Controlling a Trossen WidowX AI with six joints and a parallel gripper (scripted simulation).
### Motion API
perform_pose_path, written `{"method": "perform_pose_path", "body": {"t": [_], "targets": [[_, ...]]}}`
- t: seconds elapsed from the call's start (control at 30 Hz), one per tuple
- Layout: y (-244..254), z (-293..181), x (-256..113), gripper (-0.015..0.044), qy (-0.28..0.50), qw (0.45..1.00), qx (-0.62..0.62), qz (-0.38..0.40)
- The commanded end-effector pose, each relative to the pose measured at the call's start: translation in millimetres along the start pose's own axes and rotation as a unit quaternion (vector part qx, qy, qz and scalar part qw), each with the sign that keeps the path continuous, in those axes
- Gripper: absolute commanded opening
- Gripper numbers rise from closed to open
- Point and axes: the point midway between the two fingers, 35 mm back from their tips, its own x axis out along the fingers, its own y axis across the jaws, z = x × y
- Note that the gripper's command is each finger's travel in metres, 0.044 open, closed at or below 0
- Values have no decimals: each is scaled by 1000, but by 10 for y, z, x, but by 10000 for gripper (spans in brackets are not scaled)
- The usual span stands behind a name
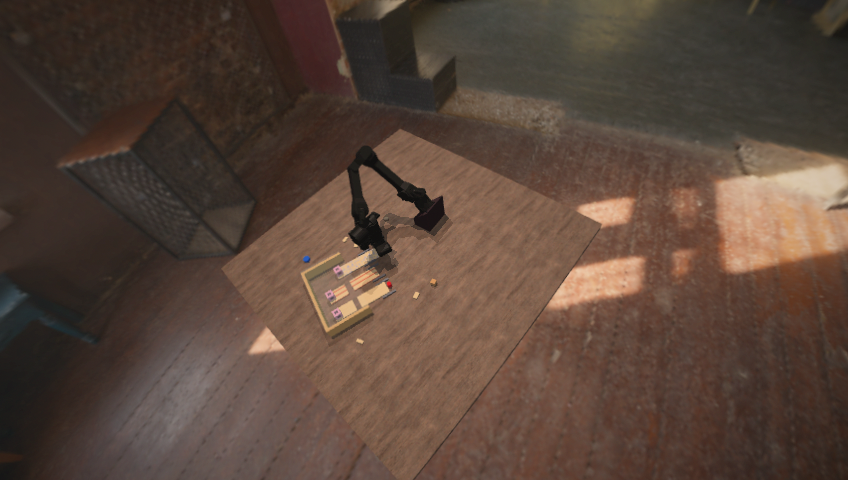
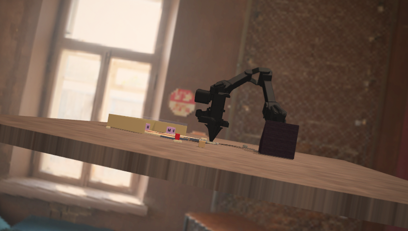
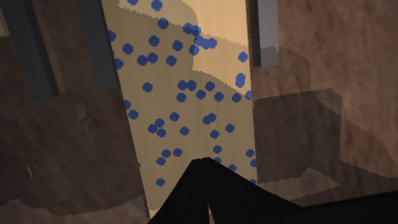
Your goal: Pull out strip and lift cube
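My gripper [image 2: 211, 140] [image 3: 201, 167] is shut and empty, pointing down over the near end of the blue-dotted strip [image 1: 357, 263] [image 3: 175, 105]; I cannot tell if the tips touch it. That strip shows no gap in the top view and runs to a pink cube [image 1: 338, 270] at its far end. The red-striped strip is in two pieces, a near piece [image 1: 364, 278] and a far piece [image 1: 340, 292], with a gap between. The plain strip also has a gap between its near piece [image 1: 373, 293] and far piece [image 1: 346, 308]. Their pink cubes [image 1: 329, 295] [image 1: 336, 313] carry dark marks.
A tan wall [image 1: 314, 300] [image 2: 125, 123] encloses the strips' far ends. Grey rails [image 3: 97, 47] [image 3: 268, 35] flank the dotted strip. A red piece [image 1: 389, 284] [image 2: 177, 136], a wooden cube [image 1: 433, 282] [image 2: 201, 143], a blue piece [image 1: 306, 259] and several small tan chips lie around.
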Motion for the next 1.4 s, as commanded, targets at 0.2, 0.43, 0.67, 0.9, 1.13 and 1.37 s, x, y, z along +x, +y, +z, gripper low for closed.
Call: {"method": "perform_pose_path", "body": {"t": [0.2,0.43,0.67,0.9,1.13,1.37], "targets": [[-16,-206,29,0,8,1000,-1,-3],[-16,-316,28,0,8,1000,-1,-3],[-16,-425,26,0,8,1000,-2,-3],[-16,-532,25,0,9,1000,-2,-3],[-17,-638,24,0,9,1000,-2,-3],[-17,-742,22,0,9,1000,-2,-3]]}}
